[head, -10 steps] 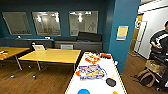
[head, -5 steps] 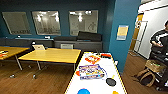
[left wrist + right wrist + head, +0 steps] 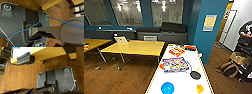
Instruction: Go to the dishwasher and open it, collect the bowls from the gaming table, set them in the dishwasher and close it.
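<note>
You have the gaming table (image 3: 184, 82) running straight ahead; on its near end a round bowl (image 3: 167, 88) sits left of a smaller bowl (image 3: 200, 88), a flat disc (image 3: 195, 75) just behind them. A plain table (image 3: 135, 47) stands to its left, a backpack (image 3: 228, 69) on the floor to its right.

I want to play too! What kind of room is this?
Probably an office break or games room: a long white gaming table holding two bowls, plain yellow tables beside it, and a dark sofa below big glass windows.
</note>
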